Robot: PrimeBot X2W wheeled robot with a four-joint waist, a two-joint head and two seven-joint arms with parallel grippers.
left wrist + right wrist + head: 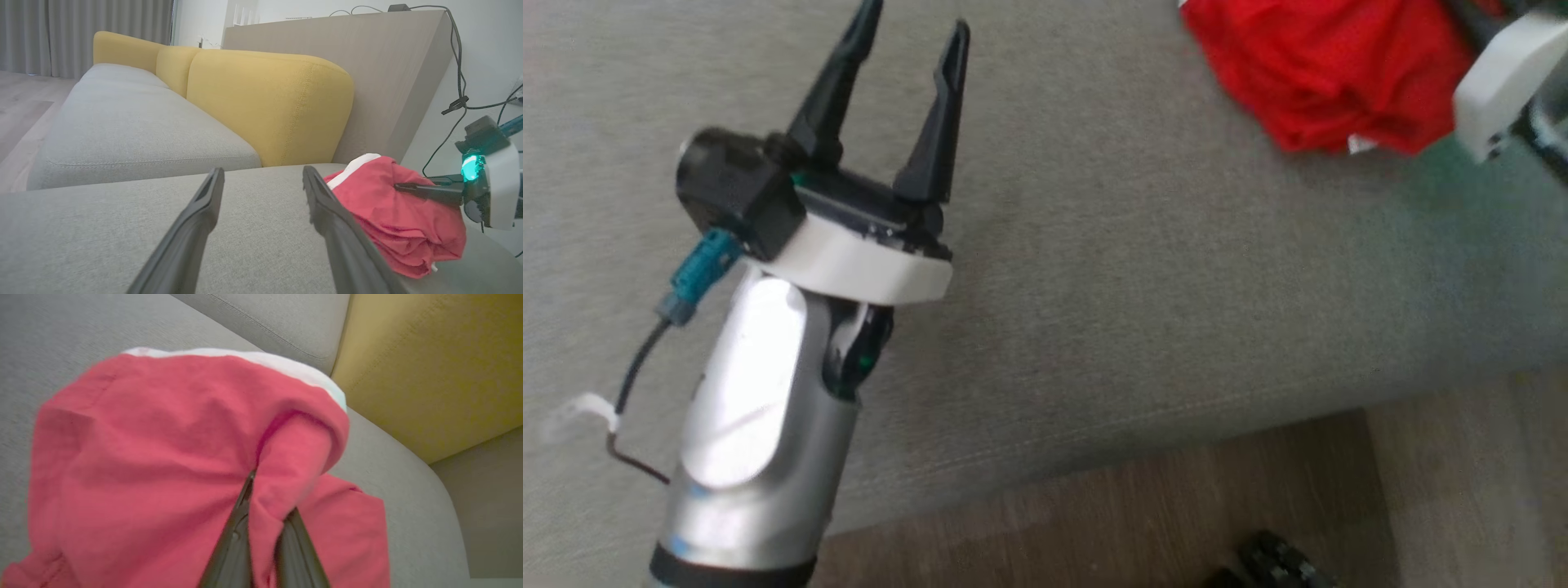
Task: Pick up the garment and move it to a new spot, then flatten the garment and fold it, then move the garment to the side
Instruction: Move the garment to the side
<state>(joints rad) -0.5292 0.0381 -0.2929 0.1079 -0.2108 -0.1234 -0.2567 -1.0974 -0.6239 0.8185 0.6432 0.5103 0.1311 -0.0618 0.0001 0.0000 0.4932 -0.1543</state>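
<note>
The garment (1331,69) is a red bundle with a white edge, lying crumpled on the grey sofa seat (1135,245) at the head view's upper right. My right gripper (265,498) is shut on a fold of the garment (163,449), its fingers buried in the red cloth. From the left wrist view, the right gripper (402,188) reaches into the garment (388,216) from the right. My left gripper (907,57) is open and holds nothing, hovering over bare seat well to the left of the garment. The same open left gripper (261,179) points along the cushion.
Yellow back cushions (265,102) run behind the grey seat, and a tall beige panel (367,61) with dark cables (457,81) stands beyond them. The seat's front edge drops to a wooden floor (1176,514). A dark part of my base (1274,563) shows at the bottom.
</note>
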